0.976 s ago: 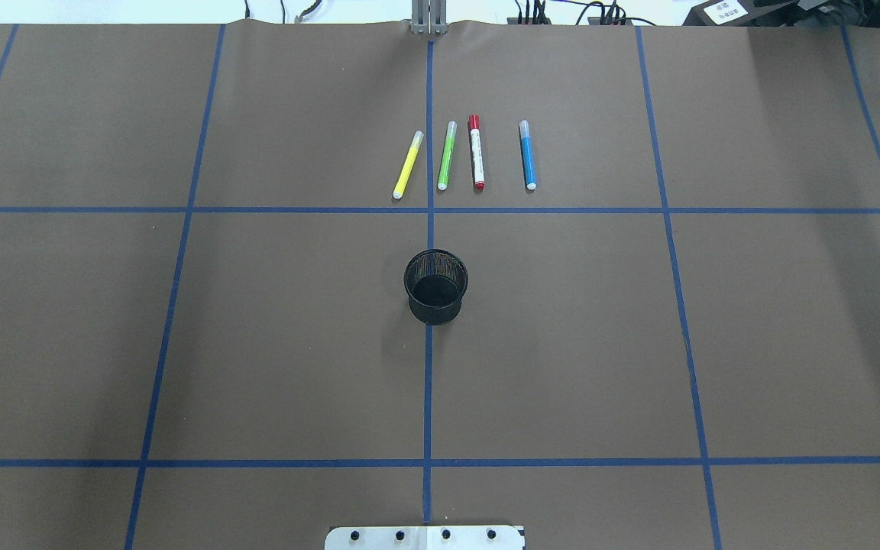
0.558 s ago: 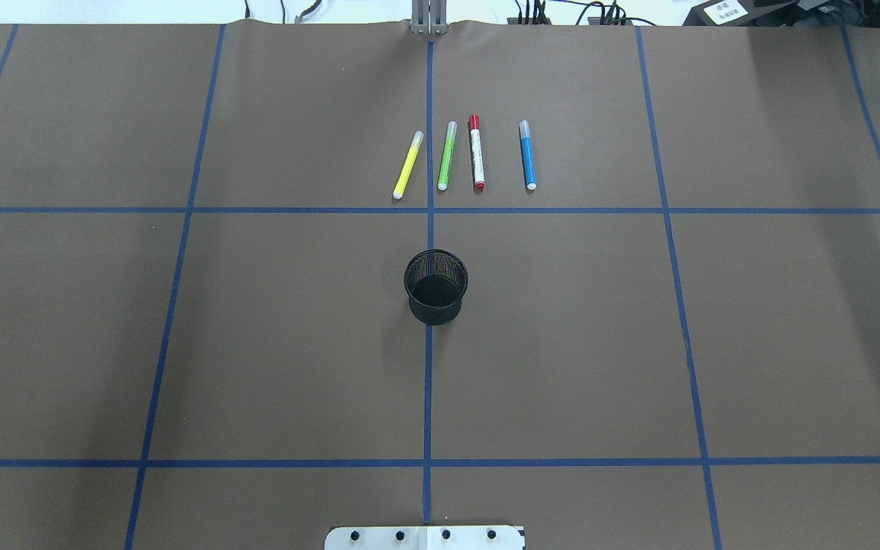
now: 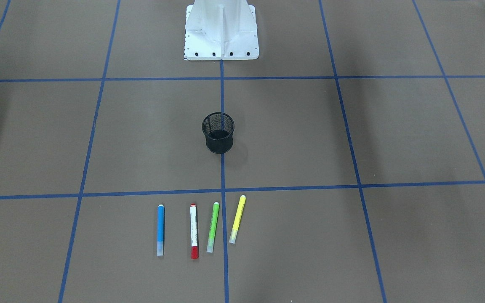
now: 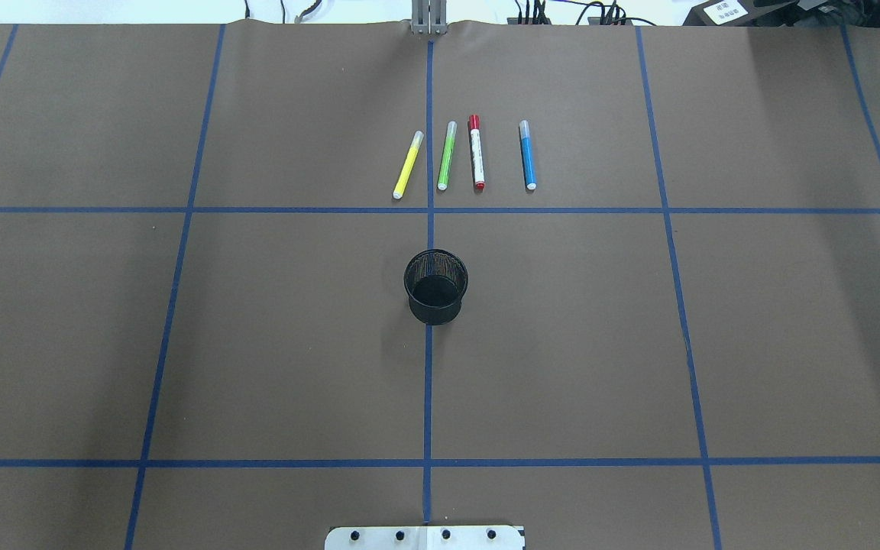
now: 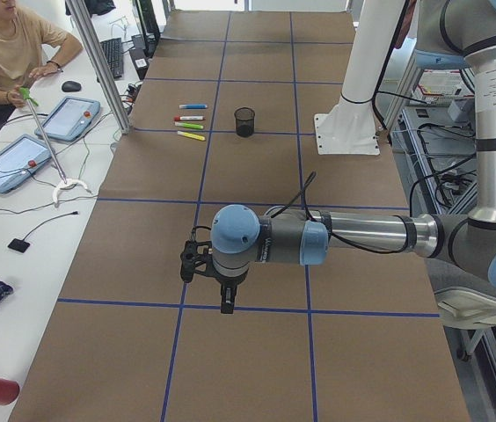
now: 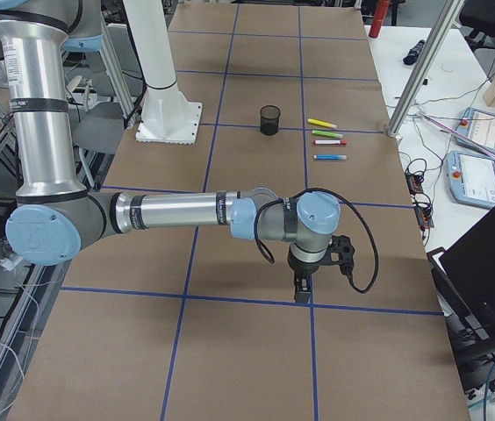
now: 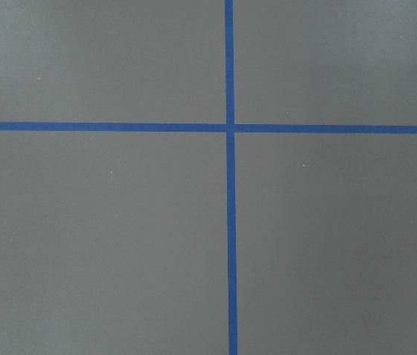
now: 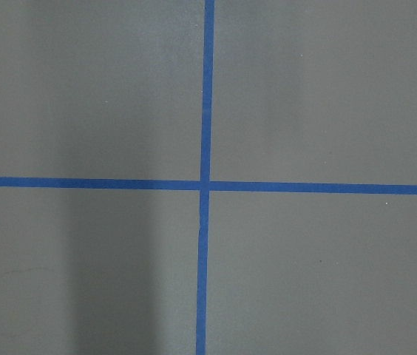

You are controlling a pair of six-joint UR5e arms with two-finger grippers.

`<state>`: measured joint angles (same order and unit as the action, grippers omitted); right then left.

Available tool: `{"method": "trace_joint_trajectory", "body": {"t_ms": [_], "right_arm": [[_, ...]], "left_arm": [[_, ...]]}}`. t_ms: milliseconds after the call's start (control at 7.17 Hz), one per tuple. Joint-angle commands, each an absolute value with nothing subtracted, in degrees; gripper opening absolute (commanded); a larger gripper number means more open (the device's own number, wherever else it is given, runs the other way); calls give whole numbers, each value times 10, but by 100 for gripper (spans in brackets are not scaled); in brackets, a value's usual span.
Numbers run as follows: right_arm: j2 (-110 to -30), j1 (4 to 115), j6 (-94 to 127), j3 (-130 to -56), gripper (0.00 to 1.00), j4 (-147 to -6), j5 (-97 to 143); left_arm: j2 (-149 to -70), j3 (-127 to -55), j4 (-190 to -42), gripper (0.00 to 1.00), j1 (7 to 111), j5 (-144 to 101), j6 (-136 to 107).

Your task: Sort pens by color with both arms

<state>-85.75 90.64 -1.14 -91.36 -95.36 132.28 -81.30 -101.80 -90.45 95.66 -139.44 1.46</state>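
Observation:
Four pens lie side by side on the brown table, beyond the black mesh cup (image 4: 435, 286): yellow pen (image 4: 408, 165), green pen (image 4: 447, 156), white pen with red cap (image 4: 477, 153), blue pen (image 4: 528, 155). The front-facing view shows them mirrored, from blue pen (image 3: 160, 229) to yellow pen (image 3: 237, 219). My left gripper (image 5: 228, 303) shows only in the exterior left view, far from the pens, pointing down over the table. My right gripper (image 6: 303, 294) shows only in the exterior right view, likewise far away. I cannot tell whether either is open or shut.
The white mounting base (image 3: 221, 31) stands on the near side of the cup. Blue tape lines (image 4: 428, 382) divide the table into squares. Both wrist views show only brown table and a tape crossing (image 7: 229, 128). An operator (image 5: 6, 53) sits past the far end, by tablets.

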Motion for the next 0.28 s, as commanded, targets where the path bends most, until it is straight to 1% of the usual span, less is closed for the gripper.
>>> {"method": "trace_joint_trajectory", "body": {"t_ms": [0, 139], "right_arm": [[-858, 905, -11, -914, 100, -954, 1323], [-858, 905, -11, -914, 100, -954, 1323]], "left_arm": [[-813, -1018, -904, 99, 955, -1394, 13], [-813, -1018, -904, 99, 955, -1394, 13]]}}
